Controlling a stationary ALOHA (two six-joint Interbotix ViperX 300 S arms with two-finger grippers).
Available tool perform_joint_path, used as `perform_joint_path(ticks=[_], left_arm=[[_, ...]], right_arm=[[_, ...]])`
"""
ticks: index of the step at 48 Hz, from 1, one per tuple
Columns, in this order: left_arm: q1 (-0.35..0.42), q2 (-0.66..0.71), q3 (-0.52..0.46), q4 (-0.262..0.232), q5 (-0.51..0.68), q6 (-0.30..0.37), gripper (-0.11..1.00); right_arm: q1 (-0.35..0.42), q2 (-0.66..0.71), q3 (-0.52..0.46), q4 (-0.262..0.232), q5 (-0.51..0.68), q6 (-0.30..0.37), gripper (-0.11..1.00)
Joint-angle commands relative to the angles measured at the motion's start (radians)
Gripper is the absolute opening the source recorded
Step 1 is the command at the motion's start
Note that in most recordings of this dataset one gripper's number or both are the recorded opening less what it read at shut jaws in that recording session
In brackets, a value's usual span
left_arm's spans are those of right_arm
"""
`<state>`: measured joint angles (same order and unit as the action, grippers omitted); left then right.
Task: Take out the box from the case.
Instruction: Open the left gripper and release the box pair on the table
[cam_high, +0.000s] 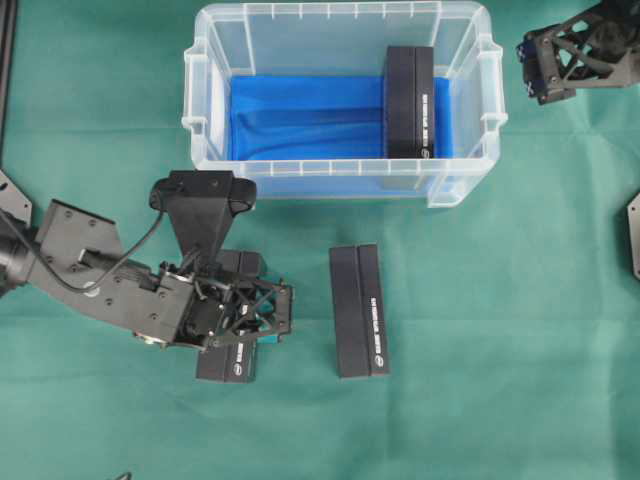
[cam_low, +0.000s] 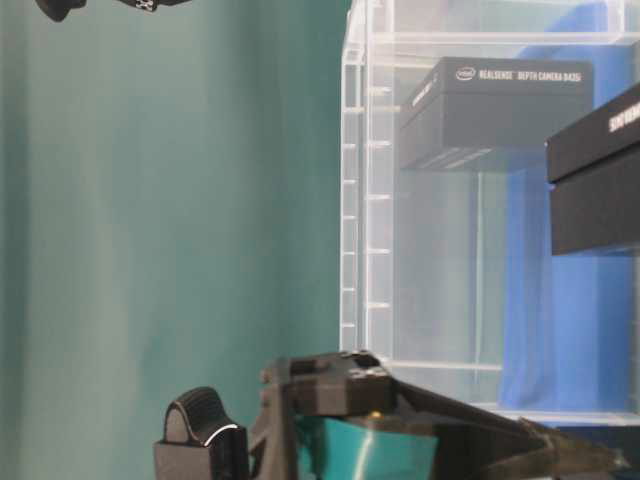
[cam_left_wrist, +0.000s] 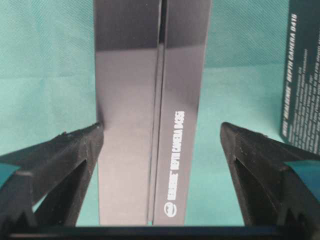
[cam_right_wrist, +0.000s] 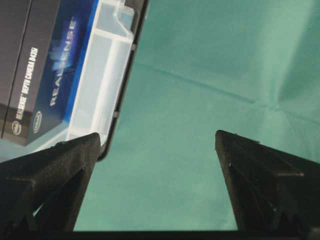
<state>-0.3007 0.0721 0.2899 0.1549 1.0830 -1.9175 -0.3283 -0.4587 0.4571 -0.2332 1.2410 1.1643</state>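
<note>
Green cloth (cam_high: 480, 380) is covering the whole table I am working over. My left gripper (cam_left_wrist: 161, 150) is standing with its fingers (cam_left_wrist: 60, 160) wide, straddling a black box (cam_left_wrist: 150, 110) that is lying on the cloth beneath it; the left finger is sitting right at the box's edge, the right finger is standing apart from it, so nothing is being gripped. In the overhead view that box (cam_high: 228, 362) is peeking out below the left gripper (cam_high: 240, 315). Just to its right a 2nd box (cam_high: 359, 311) is lying flat on the cloth, outside the case (cam_high: 205, 100). A 3rd box (cam_high: 410, 102) is resting inside the case, on the blue cloth (cam_high: 300, 115), toward the right end. My right gripper (cam_right_wrist: 157, 165) is hanging with its fingers (cam_right_wrist: 260, 175) spread wide over bare green cloth, holding nothing, beside the case's rim (cam_right_wrist: 107, 65). Overhead, the right arm (cam_high: 580, 50) is sitting at the top right corner, past the case.
</note>
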Motion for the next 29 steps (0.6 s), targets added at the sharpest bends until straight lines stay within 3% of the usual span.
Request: perform_joint_path(ticks=[1, 14, 29], left_arm=[[-0.002, -0.038, -0.025, -0.002, 0.008, 0.002, 0.95], [-0.002, -0.089, -0.066, -0.005, 0.071, 0.002, 0.95], [0.003, -0.167, -0.244, 0.005, 0.316, 0.008, 0.95]], right_arm=[[0.003, -0.011, -0.012, -0.002, -0.005, 0.000, 0.93], [0.003, -0.011, -0.012, -0.002, -0.006, 0.002, 0.93], [0.003, -0.008, -0.014, -0.002, -0.015, 0.006, 0.93]])
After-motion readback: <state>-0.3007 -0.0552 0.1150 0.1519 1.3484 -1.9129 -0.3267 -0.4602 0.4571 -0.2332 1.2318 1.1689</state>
